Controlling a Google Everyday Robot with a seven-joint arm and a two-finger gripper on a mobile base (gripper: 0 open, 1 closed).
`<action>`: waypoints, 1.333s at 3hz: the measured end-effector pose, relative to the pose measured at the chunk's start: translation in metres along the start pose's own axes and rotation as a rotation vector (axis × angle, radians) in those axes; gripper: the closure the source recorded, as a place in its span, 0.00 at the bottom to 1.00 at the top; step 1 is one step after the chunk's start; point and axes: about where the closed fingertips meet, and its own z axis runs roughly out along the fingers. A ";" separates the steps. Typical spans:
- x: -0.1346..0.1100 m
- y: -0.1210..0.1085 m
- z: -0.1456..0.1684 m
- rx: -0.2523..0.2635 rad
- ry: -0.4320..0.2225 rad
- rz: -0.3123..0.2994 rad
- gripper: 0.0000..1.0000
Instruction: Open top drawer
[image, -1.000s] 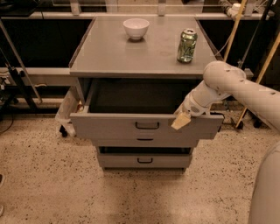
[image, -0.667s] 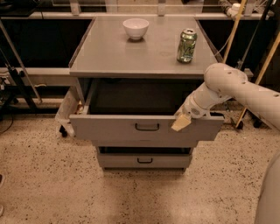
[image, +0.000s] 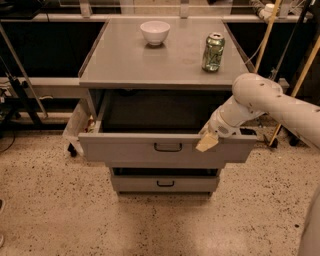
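Hardly anything has shifted since the earlier frames: the top drawer (image: 125, 149) stands pulled out about as far as it did then, and the claw (image: 207, 142) sits at much the same spot on its front, perhaps a touch lower. The drawer juts well forward from under the table (image: 130, 65), so its dark inside shows from above. No contents can be made out in the shadow. Its wide grey front faces the camera, with the small black loop handle (image: 168, 147) at the centre.

The claw is at the top edge of that front, to the right of the handle and apart from it. Its pale yellowish tip lies against the grey panel. How far open the claw is, and whether it grips the drawer's edge, cannot be told. The white arm (image: 270, 100) comes in from the right side of the picture and bends down to the drawer's right part.

Below the open drawer, a narrower grey drawer (image: 135, 184) with its own black handle (image: 165, 183) sits pushed further back.

On the table, a white bowl (image: 155, 32) stands near the far edge. A green can (image: 213, 52) stands upright toward the right side, well apart from the bowl. The whole unit rests on a speckled floor (image: 50, 210).
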 end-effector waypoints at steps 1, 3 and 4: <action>-0.006 0.010 -0.005 0.007 -0.023 -0.025 1.00; 0.007 0.040 -0.008 0.020 -0.046 -0.005 1.00; 0.020 0.058 -0.012 0.019 -0.086 -0.009 1.00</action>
